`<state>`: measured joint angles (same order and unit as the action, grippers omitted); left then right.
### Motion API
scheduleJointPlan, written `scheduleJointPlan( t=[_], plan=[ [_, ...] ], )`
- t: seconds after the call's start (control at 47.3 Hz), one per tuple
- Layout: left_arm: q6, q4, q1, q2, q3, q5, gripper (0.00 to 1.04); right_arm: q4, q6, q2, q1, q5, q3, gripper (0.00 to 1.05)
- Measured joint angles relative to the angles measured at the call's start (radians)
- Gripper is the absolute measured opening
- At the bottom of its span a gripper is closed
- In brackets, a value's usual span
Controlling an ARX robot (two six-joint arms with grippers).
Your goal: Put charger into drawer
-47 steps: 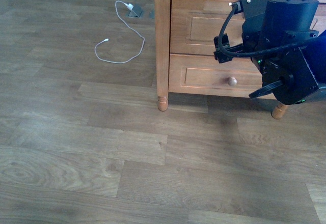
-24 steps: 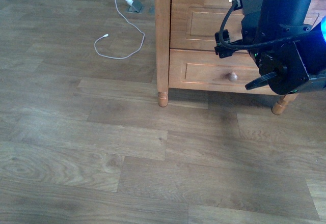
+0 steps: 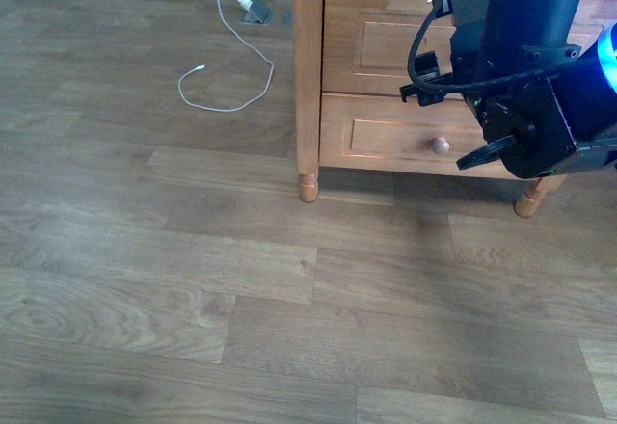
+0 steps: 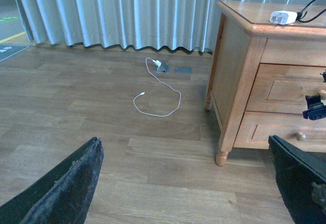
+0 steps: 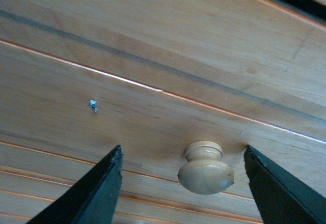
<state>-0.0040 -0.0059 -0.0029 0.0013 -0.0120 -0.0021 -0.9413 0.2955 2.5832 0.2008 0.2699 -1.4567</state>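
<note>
The charger [image 4: 283, 17], a small white block with a black cable [image 4: 311, 6], lies on top of the wooden nightstand [image 4: 239, 76] in the left wrist view; the front view does not show it. The upper drawer [image 3: 376, 48] is shut. My right gripper [image 5: 186, 188] is open, its jaws either side of that drawer's round knob [image 5: 205, 168] without touching it. In the front view my right arm [image 3: 525, 67] hides the knob. My left gripper [image 4: 186, 193] is open and empty above the floor, left of the nightstand.
A lower drawer with its own knob [image 3: 441, 145] sits under the upper one. A thin white cable [image 3: 231, 58] with a small grey adapter [image 3: 255, 14] lies on the wood floor to the left. Curtains [image 4: 127, 10] hang behind. The nightstand's front leg [image 3: 308, 188] stands near the middle.
The front view has shifted a little, so the nightstand sits slightly higher in frame. My right arm has edged left and up against the upper drawer front.
</note>
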Motion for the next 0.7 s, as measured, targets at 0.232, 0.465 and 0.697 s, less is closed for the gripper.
scheduleJointPlan(
  t=[0.232,0.465,0.697],
  plan=[
    [0.000,0.000,0.000,0.000,0.000,0.000,0.99,0.000,0.005,0.004,0.000,0.018,-0.003,0.36],
    [0.000,0.000,0.000,0.000,0.000,0.000,0.99,0.004,0.006,0.005,-0.002,0.024,-0.004,0.24],
    [0.000,0.000,0.000,0.000,0.000,0.000,0.99,-0.003,-0.005,-0.007,-0.011,-0.004,0.024,0.24]
  ],
)
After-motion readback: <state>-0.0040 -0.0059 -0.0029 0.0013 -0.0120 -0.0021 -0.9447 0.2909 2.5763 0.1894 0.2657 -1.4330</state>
